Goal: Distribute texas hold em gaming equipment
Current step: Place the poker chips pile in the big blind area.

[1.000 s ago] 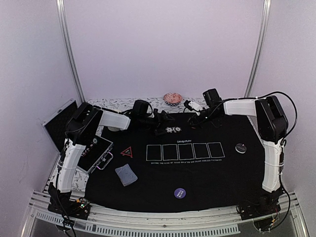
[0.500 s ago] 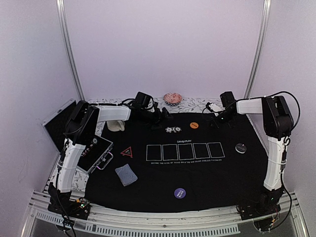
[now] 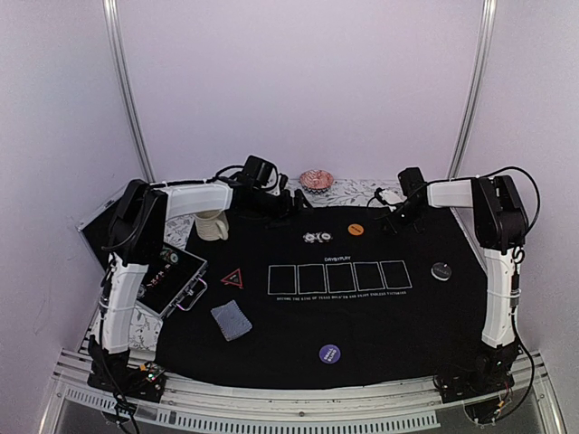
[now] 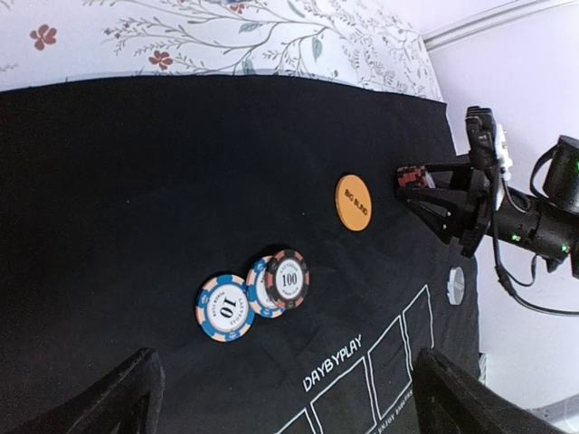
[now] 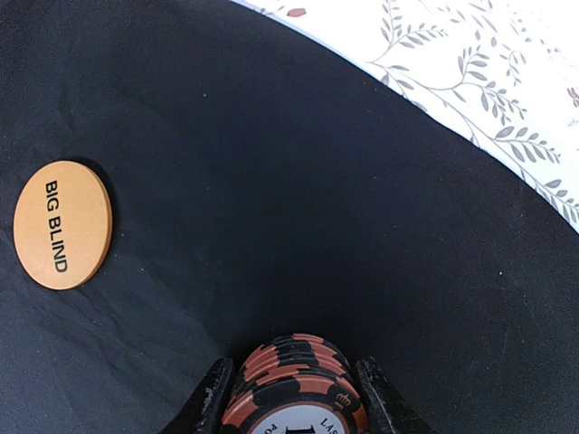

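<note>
My right gripper (image 5: 294,402) is shut on a stack of orange-and-black poker chips (image 5: 294,375), held low over the black mat's far right (image 3: 395,217). The orange BIG BLIND button (image 5: 63,237) lies to its left on the mat (image 3: 355,230). My left gripper (image 4: 285,411) is wide open and empty, raised behind three loose chips (image 4: 258,291) at the mat's far middle (image 3: 314,237). A black button (image 3: 441,270), a purple button (image 3: 330,353), a red-outlined triangle (image 3: 232,278) and blue-grey-backed cards (image 3: 232,319) lie on the mat.
A cream mug (image 3: 212,225) stands at the mat's far left corner. A pink ruffled dish (image 3: 317,180) sits on the floral cloth behind. An open chip case (image 3: 172,278) lies at the left edge. Five white card outlines (image 3: 339,276) mark the mat's middle.
My right gripper has swung right with its chip stack, and the orange button now shows on the mat. My left gripper has drawn back from the three chips, uncovering the mug.
</note>
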{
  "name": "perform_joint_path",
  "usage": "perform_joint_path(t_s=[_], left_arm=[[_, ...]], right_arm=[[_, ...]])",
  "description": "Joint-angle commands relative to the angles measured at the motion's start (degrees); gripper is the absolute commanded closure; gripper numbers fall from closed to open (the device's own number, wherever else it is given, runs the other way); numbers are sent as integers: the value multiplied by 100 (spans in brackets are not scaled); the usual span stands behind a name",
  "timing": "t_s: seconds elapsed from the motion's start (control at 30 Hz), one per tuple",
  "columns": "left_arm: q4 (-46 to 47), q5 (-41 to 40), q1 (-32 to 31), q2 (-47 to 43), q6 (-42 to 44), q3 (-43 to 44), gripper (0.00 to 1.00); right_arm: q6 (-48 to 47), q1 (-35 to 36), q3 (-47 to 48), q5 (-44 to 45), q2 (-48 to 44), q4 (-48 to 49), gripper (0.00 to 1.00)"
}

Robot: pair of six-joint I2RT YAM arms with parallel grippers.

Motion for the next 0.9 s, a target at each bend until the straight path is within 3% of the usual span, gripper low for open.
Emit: perform_joint_path(t_s=[0.0, 0.33, 0.4, 0.7, 0.87], left_arm=[[-135, -27, 61, -175, 214, 88, 2], [-313, -144, 52, -431, 461, 126, 2], [-356, -147, 45, -503, 527, 135, 2], [-657, -385, -218, -1085, 1413, 436, 2], [-646, -1445, -653, -1931, 2318, 188, 2]], right_arm=[[58, 34, 54, 104, 110, -195, 58], [78, 38, 239, -50, 83, -281, 27], [77, 43, 330, -146, 32, -342, 0], [-10, 63, 661, -765, -729, -356, 1], [164, 62, 238, -909, -1931, 320, 1]])
